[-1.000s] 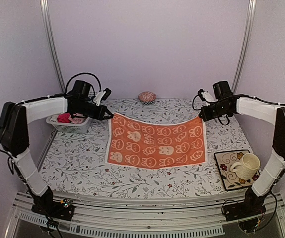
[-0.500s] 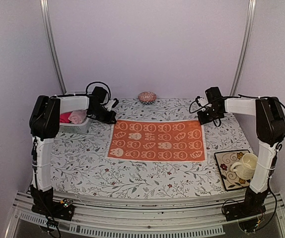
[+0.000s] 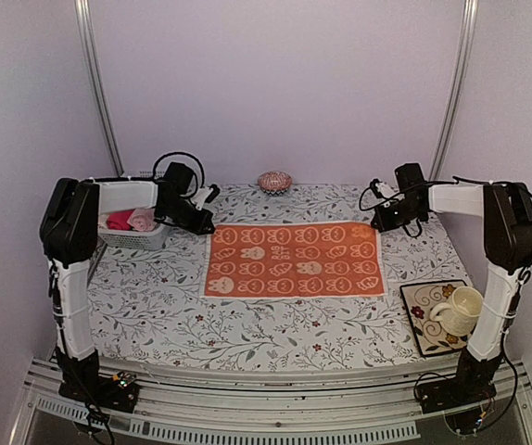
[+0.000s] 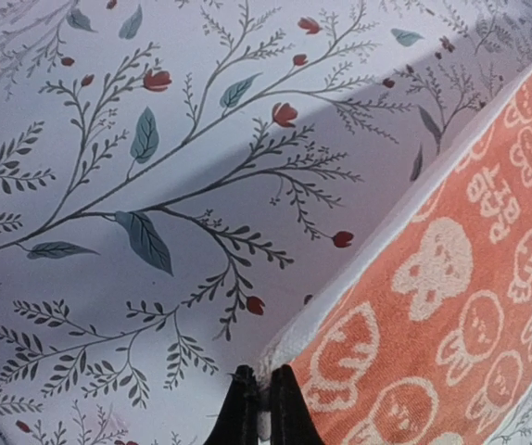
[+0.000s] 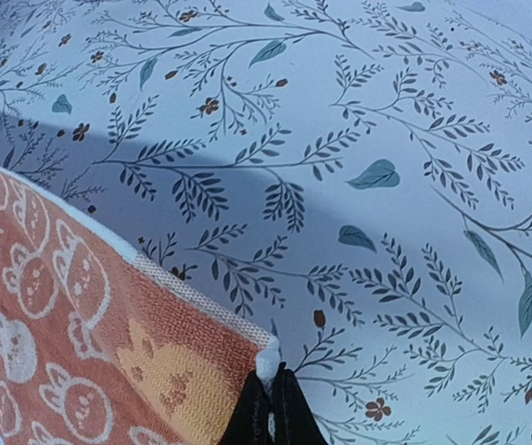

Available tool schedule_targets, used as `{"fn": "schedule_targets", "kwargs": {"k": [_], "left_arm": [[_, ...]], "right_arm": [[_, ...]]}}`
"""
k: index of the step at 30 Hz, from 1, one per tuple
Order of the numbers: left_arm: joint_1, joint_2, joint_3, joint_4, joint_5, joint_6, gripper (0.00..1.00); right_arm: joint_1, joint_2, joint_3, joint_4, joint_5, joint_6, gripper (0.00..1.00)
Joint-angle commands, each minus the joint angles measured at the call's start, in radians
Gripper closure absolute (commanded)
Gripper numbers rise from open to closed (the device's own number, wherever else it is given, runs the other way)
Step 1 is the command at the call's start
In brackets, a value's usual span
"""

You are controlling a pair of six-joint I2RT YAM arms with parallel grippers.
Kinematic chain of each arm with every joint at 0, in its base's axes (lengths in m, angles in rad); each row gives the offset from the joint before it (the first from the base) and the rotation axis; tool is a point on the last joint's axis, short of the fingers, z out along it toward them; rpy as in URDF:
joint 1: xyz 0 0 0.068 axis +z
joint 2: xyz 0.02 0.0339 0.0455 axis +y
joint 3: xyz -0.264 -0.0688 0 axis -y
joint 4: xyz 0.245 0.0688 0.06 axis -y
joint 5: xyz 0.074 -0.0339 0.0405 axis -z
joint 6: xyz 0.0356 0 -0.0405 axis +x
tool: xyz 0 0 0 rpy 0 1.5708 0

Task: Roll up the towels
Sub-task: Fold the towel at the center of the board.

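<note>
The orange towel (image 3: 294, 260) lies spread flat in the middle of the top view, on the flowered table cover (image 3: 155, 306), its long edges running left to right. The left gripper (image 3: 204, 224) is clenched on the towel's upper-left corner and the right gripper (image 3: 378, 223) is clenched on its upper-right corner. Each wrist view shows the closed tips pinching just the white hem at the very corner, a little above the table. A pink towel (image 3: 142, 219) sits bunched in the basket (image 3: 132, 240) at the left edge, untouched.

The hold on each corner is thin, so a quick pull towards the bottom of the frame could slip the hem out and leave one side behind. If one arm leads the other, the first fold would probably go on crooked and the roll would come out cone-shaped. If the tips come down too low, they may also catch the table cover and drag it along with the towel. The plate (image 3: 419, 298) with the mug (image 3: 461, 309) stands just beside the towel's lower-right corner, so a roll carried far that way, or a low right arm, could knock it.
</note>
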Motion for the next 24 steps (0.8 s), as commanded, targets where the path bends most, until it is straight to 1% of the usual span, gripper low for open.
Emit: {"fn": "schedule_targets", "kwargs": {"k": [1,3,5,10,15,24], "left_arm": [[-0.021,-0.136,-0.079,0.050,0.059,0.034,1.00],[-0.035,-0.165,-0.116,0.052,0.068,0.048,1.00],[-0.046,-0.208,-0.152,0.050,0.074,0.060,1.00],[-0.057,-0.260,-0.213,0.037,0.081,0.070,1.00],[-0.066,-0.301,-0.259,0.008,0.072,0.063,1.00],[-0.061,-0.345,-0.350,0.010,0.031,0.049,1.00]], "right_arm": [[-0.003,-0.124,-0.087,-0.035,-0.084,0.010,0.96],[-0.002,-0.161,-0.126,-0.038,-0.122,0.012,0.96],[-0.002,-0.195,-0.148,-0.048,-0.135,0.019,0.96],[-0.002,-0.253,-0.196,-0.048,-0.158,0.027,0.95],[-0.001,-0.254,-0.192,-0.110,-0.183,0.005,0.94],[-0.002,-0.233,-0.217,-0.149,-0.136,-0.007,0.95]]}}
